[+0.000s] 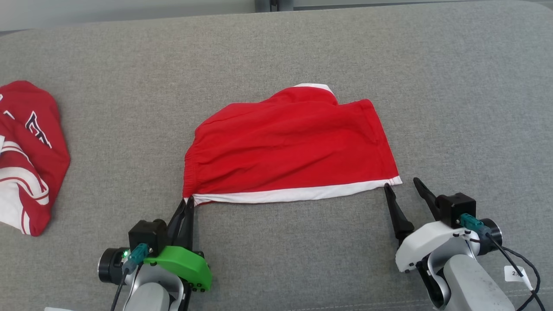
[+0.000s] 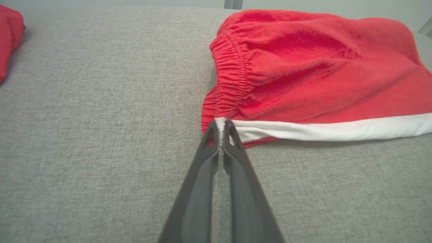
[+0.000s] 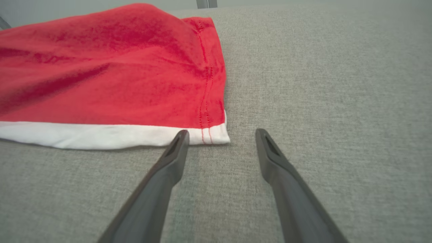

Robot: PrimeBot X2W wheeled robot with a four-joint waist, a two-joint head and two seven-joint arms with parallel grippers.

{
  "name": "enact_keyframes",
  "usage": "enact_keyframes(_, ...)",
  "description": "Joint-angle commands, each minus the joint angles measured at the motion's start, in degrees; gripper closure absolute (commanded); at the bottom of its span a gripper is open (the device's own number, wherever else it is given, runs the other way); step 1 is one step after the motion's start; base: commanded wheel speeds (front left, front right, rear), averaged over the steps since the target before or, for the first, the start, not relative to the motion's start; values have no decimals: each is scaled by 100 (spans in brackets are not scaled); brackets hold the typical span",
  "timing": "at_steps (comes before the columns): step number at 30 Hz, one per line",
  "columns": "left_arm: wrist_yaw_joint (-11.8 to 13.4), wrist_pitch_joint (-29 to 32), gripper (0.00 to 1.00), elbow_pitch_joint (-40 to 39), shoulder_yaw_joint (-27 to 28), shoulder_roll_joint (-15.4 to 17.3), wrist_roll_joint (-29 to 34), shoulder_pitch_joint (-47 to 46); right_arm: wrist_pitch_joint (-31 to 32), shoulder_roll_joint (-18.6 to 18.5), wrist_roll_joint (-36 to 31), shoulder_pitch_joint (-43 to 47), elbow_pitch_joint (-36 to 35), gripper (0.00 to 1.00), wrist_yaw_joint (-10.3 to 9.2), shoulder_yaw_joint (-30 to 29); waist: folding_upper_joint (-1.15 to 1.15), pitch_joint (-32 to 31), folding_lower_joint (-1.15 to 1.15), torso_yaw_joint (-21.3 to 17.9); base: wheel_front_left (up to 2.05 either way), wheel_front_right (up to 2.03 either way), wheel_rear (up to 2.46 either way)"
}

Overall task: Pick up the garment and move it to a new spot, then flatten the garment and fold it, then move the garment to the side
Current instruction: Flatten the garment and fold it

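Note:
The garment (image 1: 289,147) is a pair of red shorts with a white band along its near edge, lying in the middle of the grey cushion. My left gripper (image 1: 189,202) is shut on the garment's near left corner; the left wrist view shows the white band (image 2: 320,130) pinched between the two dark fingertips (image 2: 213,130). My right gripper (image 1: 402,183) stands open just in front of the near right corner. In the right wrist view that white corner (image 3: 216,135) lies between and just beyond the spread fingers (image 3: 175,148), untouched.
A second red and white garment (image 1: 26,155) with dark lettering lies bunched at the far left of the cushion. The grey cushion (image 1: 453,108) stretches bare to the right and behind the shorts. Its back edge (image 1: 129,21) runs along the top.

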Motion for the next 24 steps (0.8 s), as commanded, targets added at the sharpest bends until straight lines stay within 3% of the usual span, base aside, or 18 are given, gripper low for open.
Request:
enact_keyframes(1, -24, 1, 100, -20, -9, 26, -18, -7, -17, -45, 49, -9, 35, 0, -10, 30, 0, 16, 0, 17, 0, 0, 0)
enact_keyframes(11, -40, 1, 100, -1, -113, 26, -56, -96, -17, -67, 223, -248, 260, 0, -10, 228, 0, 109, 0, 85, 0, 0, 0)
enact_keyframes(13, -45, 1, 100, 6, -123, 26, -65, -96, -17, -88, 212, -260, 313, 10, -10, 273, 0, 111, 0, 106, 0, 0, 0)
enact_keyframes(14, -46, 1, 100, 11, -130, 26, -71, -95, -16, -95, 219, -259, 342, 30, -10, 287, 0, 109, 0, 114, 0, 0, 0)
enact_keyframes(15, -35, 1, 100, 10, -134, 26, -81, -93, -16, -104, 223, -261, 349, 59, -10, 293, 0, 106, 0, 121, 0, 0, 0)
enact_keyframes(18, -20, 0, 100, 6, -140, 26, -86, -82, -16, -132, 236, -232, 286, 93, -10, 308, 0, 84, 0, 132, 0, 0, 0)
enact_keyframes(19, -16, 1, 100, 7, -137, 26, -89, -73, -17, -137, 231, -211, 271, 100, -10, 314, 0, 72, 0, 130, 0, 0, 0)
enact_keyframes(24, -16, 1, 100, 48, -107, 27, -77, 23, -17, -143, 262, -104, 261, 100, -10, 277, 0, -79, 0, 113, 0, 0, 0)
